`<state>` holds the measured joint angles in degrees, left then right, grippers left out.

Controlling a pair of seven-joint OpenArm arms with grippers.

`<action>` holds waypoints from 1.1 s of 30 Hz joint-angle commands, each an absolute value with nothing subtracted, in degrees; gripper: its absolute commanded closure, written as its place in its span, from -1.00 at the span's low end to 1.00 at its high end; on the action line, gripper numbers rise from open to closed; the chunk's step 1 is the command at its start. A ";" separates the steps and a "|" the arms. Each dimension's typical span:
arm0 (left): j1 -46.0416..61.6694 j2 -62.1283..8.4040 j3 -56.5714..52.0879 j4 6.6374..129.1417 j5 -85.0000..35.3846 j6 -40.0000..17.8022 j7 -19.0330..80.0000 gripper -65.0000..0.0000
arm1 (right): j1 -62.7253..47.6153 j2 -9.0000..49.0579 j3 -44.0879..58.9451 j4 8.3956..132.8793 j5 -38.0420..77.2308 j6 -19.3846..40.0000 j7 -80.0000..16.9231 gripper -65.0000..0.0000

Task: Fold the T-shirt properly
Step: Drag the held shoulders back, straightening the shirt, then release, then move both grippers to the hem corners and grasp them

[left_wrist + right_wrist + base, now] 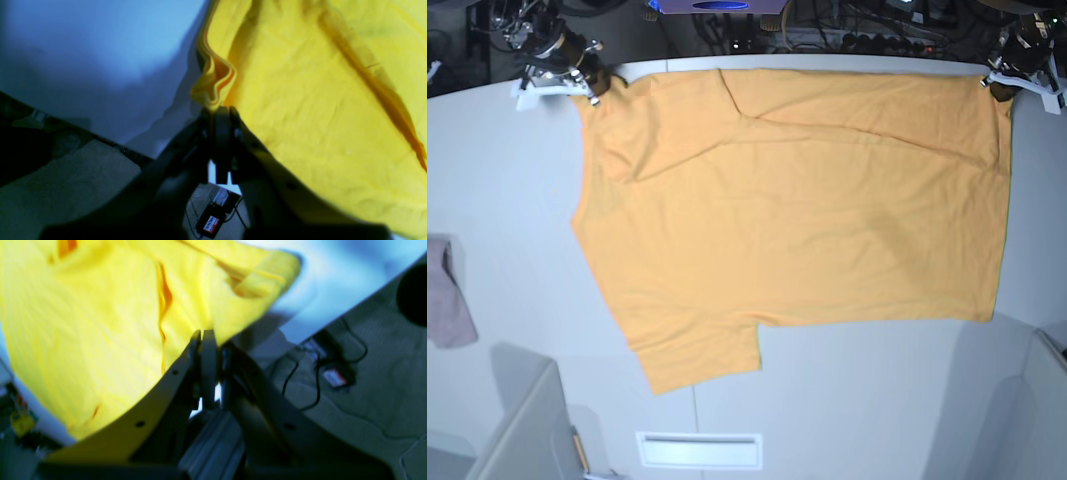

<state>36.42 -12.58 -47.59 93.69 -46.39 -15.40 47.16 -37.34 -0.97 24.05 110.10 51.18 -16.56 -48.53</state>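
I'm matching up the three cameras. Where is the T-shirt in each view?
Left wrist: T-shirt fills the right side.
Right wrist: it fills the upper left.
Base: spread flat across the table's centre.
Shared landmark: the pale table.

Left claw [218, 111] clamped on bunched edge of yellow T-shirt [317, 110], above pale worktop [100, 50].
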 commanded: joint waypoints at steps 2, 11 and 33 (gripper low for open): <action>37.32 -13.41 -48.48 94.55 -46.73 -15.69 46.37 1.00 | -37.58 -0.57 24.40 111.08 51.65 -16.13 -48.22 1.00; 36.88 -10.95 -60.62 98.07 -46.81 -15.69 46.46 -0.29 | -37.76 -0.84 28.00 111.96 51.65 -15.87 -48.04 0.07; 28.62 -11.47 -68.70 106.86 -46.37 -15.96 50.42 1.00 | -15.87 6.20 30.02 109.32 51.56 -15.60 -49.19 0.03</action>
<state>28.40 -10.63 -68.20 105.91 -45.82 -15.79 51.62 -16.60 5.45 29.76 108.12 50.61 -16.21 -49.82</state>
